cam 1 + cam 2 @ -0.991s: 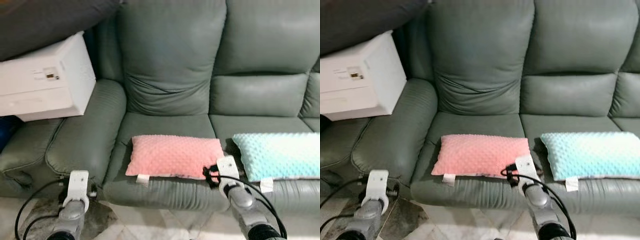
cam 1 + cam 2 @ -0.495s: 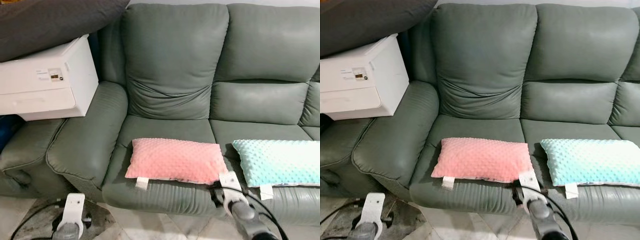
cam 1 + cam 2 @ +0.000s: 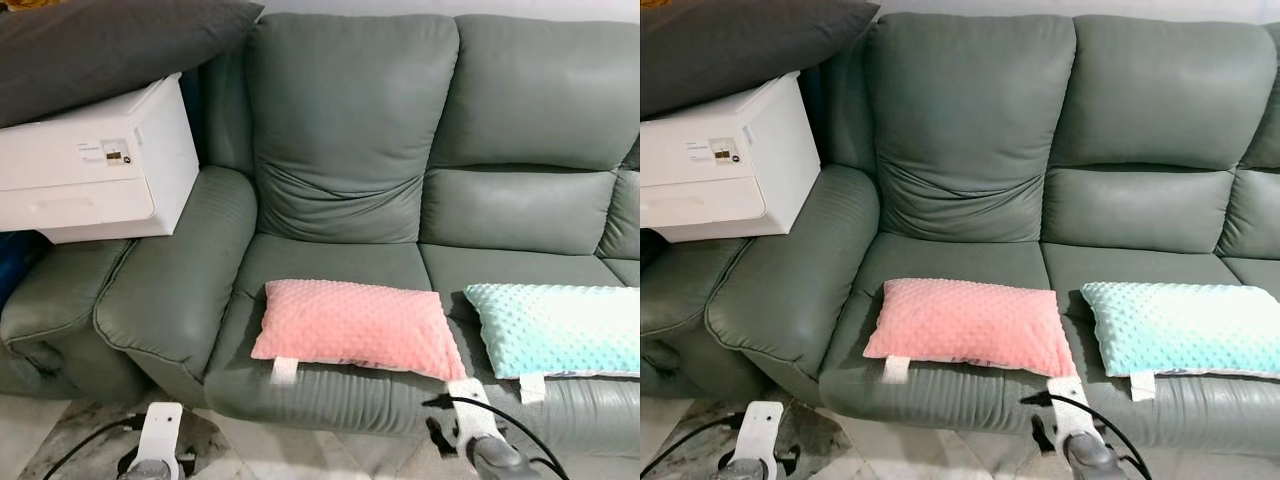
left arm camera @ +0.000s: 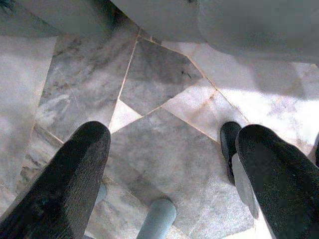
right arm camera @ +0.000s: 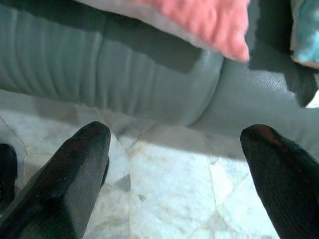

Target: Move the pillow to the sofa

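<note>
Pillow (image 3: 352, 326) in pink is what you should look at first: it lies flat on the seat of the grey-green sofa (image 3: 345, 130), on the cushion next to the armrest, with its front edge near the seat's front lip and a small white tag hanging over that edge. Just beside it, on the neighbouring seat cushion and not touching it, you can see a pale blue pillow (image 3: 556, 328) lying the same way. Your right gripper (image 5: 174, 172) is low in front of the sofa, below the pink pillow's near corner, with its two black fingers spread wide and nothing between them; its wrist view looks at the sofa's front face and the marble floor (image 4: 164, 104). Your left gripper (image 4: 172, 167) hangs low over the floor in front of the armrest, also spread apart and empty, with only tiles between its fingers. To your left, a white box-shaped appliance (image 3: 95, 165) sits beside the sofa's armrest, and a dark grey cushion (image 3: 110, 45) rests on top of it.
</note>
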You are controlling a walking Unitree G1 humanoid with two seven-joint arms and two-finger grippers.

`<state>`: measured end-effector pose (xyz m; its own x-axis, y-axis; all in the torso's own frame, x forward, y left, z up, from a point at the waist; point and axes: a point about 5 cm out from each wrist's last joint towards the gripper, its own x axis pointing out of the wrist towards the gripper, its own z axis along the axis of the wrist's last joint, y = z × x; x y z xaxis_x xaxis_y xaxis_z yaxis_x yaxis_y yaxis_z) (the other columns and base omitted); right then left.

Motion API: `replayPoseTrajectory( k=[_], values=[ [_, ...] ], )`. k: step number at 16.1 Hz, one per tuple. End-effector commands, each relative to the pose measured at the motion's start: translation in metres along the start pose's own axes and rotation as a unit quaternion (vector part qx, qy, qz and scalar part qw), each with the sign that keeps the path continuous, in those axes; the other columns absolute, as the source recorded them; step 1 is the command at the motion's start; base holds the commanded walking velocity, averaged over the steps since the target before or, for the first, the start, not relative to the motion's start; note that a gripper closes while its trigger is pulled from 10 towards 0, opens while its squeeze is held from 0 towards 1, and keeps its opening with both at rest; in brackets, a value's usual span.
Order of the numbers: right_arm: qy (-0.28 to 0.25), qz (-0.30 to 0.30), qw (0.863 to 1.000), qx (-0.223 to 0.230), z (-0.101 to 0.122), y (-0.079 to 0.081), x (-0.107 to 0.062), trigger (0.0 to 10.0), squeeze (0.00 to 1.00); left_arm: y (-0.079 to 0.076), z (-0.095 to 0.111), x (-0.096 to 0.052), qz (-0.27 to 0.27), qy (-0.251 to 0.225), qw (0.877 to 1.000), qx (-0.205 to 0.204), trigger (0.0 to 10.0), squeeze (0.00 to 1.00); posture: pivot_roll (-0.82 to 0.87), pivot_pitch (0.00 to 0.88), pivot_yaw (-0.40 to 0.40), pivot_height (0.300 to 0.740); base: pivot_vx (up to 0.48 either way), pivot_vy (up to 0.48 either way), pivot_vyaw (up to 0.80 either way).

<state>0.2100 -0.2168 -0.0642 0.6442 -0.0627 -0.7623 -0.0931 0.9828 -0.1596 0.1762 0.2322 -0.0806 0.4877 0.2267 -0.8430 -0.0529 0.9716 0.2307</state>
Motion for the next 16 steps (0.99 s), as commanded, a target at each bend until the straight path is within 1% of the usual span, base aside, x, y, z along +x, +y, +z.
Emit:
replayPoseTrajectory(
  k=[1,4,7,9,12,13,16],
  values=[
    [0.016,0.005,1.0,0.017,-0.008,-0.001,-0.001,10.0,0.0,0.0,-0.007,-0.001,-0.003,0.013,1.0,0.01,10.0,0.0,-0.14,0.0,0.006,0.74,0.0,0.0,0.0],
    [0.029,0.007,0.999,0.013,-0.014,0.002,-0.002,10.0,0.0,-0.001,-0.007,0.0,-0.002,0.016,1.0,0.013,10.0,0.0,-0.14,0.0,0.008,0.74,0.0,0.0,0.0],
    [0.036,0.002,0.999,0.027,-0.016,0.003,-0.002,10.0,0.0,-0.007,-0.003,0.0,-0.003,0.016,1.0,0.004,10.0,0.0,-0.14,0.0,0.016,0.74,0.0,0.0,0.0],
    [0.034,0.005,0.999,-0.021,-0.013,0.002,-0.002,10.0,0.0,-0.009,-0.002,0.0,-0.001,0.018,1.0,0.02,10.0,0.0,-0.13,0.0,0.014,0.74,0.0,0.0,0.0],
    [0.037,0.008,0.999,-0.03,-0.013,0.001,-0.002,10.0,0.0,-0.009,0.007,0.001,0.003,0.012,1.0,0.022,10.0,0.0,-0.13,0.0,0.0,0.74,0.0,0.0,0.0],
    [0.038,0.01,0.998,-0.043,-0.014,0.0,-0.002,10.0,0.0,-0.005,0.007,0.001,0.006,0.01,1.0,0.017,10.0,0.0,-0.13,0.0,-0.005,0.74,0.0,0.0,0.7],
    [0.042,0.011,0.998,-0.047,-0.016,-0.001,-0.003,10.0,0.0,-0.004,0.005,0.001,0.005,0.01,1.0,0.002,10.0,0.0,-0.13,0.0,-0.004,0.74,0.0,0.0,0.0]
  ],
)
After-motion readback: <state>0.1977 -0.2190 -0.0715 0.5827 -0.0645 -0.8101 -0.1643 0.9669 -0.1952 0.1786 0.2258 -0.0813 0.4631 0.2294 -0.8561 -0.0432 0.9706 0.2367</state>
